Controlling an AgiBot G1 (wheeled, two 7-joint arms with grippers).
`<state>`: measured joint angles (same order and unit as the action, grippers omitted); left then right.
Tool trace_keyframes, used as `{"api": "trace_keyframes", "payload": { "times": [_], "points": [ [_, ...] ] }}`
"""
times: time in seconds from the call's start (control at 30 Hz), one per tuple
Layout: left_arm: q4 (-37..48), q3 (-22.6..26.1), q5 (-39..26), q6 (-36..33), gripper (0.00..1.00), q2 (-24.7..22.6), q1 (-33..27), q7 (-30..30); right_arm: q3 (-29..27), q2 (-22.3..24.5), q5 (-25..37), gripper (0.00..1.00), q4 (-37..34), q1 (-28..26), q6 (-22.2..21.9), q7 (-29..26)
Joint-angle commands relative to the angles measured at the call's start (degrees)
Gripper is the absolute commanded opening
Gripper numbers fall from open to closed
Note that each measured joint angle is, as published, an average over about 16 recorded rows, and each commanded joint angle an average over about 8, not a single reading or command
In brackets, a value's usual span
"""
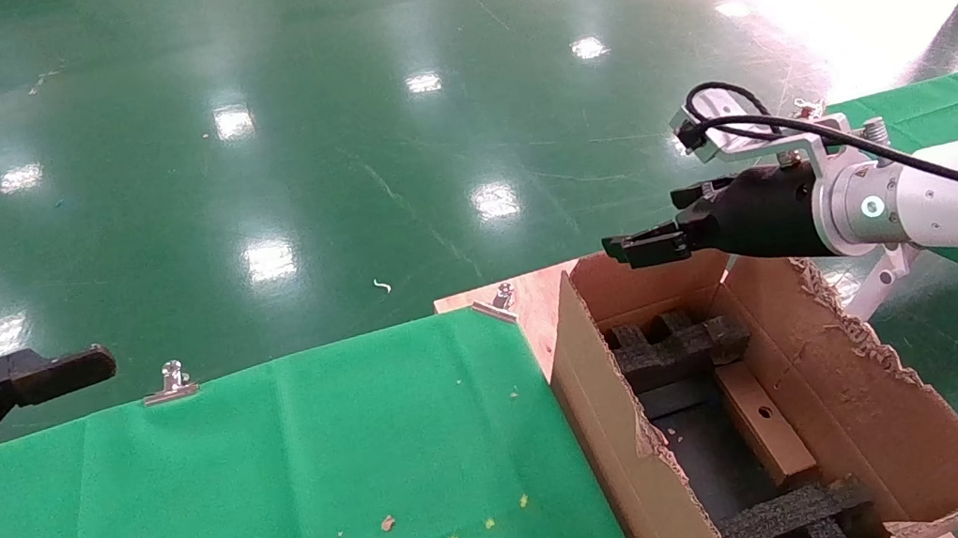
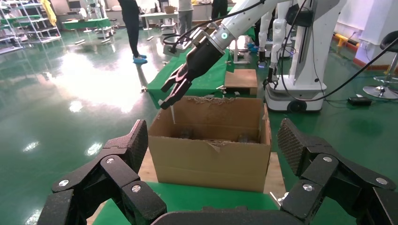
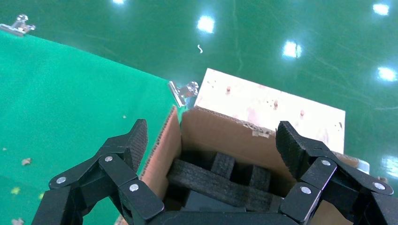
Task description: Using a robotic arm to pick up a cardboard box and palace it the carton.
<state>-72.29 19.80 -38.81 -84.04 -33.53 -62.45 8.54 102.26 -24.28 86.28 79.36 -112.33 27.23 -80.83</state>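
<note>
The robotic arm [image 1: 953,203] reaches over the far end of the carton [image 1: 850,403], its right gripper [image 1: 642,246] hovering above the rim with jaws apart and nothing between them. The box [image 1: 761,426] already lies inside the carton, flat along the right-hand wall between 2 black foam blocks [image 1: 675,344], its small round hole facing up. It looks light, stiff and thin-walled, likely to crush under a hard squeeze; a hold across its narrow sides near the middle would suit it best. The left gripper [image 1: 46,485] waits, jaws wide apart, over the green cloth [image 1: 326,453], well away from the carton.
</note>
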Motion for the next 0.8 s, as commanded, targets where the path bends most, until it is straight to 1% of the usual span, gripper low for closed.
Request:
{"api": "trace_keyframes", "payload": {
  "times": [0.03,0.13,0.27,0.8],
  "points": [
    [0.0,0.0,0.0,0.0,1.0,0.0,0.0,0.0,0.1,0.0,-0.2,1.0,-0.1,-0.1,-0.1,-0.2],
    [0.0,0.0,0.0,0.0,1.0,0.0,0.0,0.0,-1.2,-0.3,-0.7,1.0,-0.4,0.8,0.9,0.7],
    [0.0,0.0,0.0,0.0,1.0,0.0,0.0,0.0,-5.5,-0.7,-3.0,1.0,-0.5,3.3,3.8,4.3],
    [0.0,0.0,0.0,0.0,1.0,0.0,0.0,0.0,-28.8,-3.6,-14.9,1.0,-2.0,16.9,19.5,23.2]
  ]
}}
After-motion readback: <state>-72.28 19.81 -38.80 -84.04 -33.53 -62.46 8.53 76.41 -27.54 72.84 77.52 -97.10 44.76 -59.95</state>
